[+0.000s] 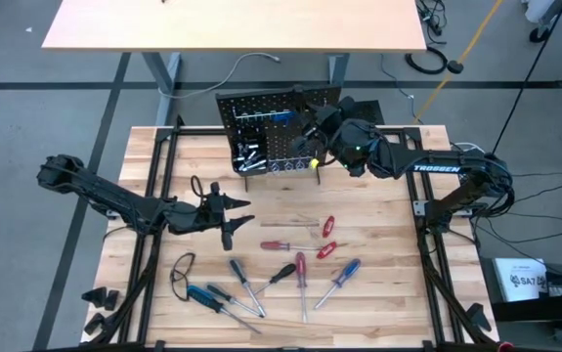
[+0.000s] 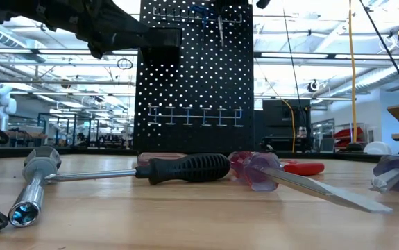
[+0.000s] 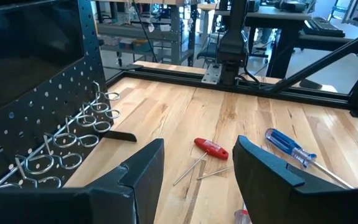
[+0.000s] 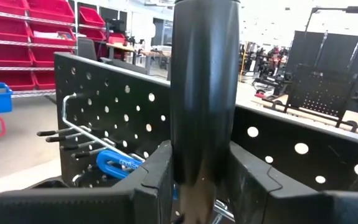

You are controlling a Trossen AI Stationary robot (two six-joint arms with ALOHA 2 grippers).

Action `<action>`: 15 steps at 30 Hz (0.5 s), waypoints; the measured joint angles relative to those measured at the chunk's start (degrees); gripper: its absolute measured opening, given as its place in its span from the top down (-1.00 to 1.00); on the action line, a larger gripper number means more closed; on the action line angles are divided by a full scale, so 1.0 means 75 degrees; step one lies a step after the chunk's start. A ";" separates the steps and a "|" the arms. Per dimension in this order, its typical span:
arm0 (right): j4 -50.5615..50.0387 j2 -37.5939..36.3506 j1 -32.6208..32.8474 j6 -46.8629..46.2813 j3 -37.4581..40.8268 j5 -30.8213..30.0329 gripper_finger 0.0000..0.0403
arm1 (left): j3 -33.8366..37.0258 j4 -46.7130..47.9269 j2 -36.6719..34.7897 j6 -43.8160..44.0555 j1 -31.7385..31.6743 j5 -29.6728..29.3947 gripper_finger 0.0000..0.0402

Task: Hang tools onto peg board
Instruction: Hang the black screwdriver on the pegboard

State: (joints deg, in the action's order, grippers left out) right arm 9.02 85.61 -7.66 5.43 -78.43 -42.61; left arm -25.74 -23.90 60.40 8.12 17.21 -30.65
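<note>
Most tools [image 1: 300,269] lay unhung at lower centre while the right pincer [image 4: 203,180] clamped a black-handled tool [image 4: 203,93] at the peg board [image 1: 276,132]; left pincer [image 3: 197,168] gaped empty.

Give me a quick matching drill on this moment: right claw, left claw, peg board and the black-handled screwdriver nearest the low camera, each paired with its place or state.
Things:
1. right claw
2. left claw
3. peg board
4. black-handled screwdriver

Places or states:
A. lying flat on the table
B. open and empty, above the middle of the table
C. standing upright at the far edge of the table
D. shut on a dark handle, at the board

Pairs: 1-D, 2-B, 3-C, 4-A
</note>
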 joint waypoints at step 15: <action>-0.0122 0.0043 0.0003 -0.0020 0.0017 -0.0151 -0.12 | 0.0000 0.0003 0.0000 0.0003 0.0000 -0.0002 0.04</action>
State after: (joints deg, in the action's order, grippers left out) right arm 8.11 85.93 -7.64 5.28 -78.30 -43.75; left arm -25.74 -23.88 60.40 8.14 17.21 -30.67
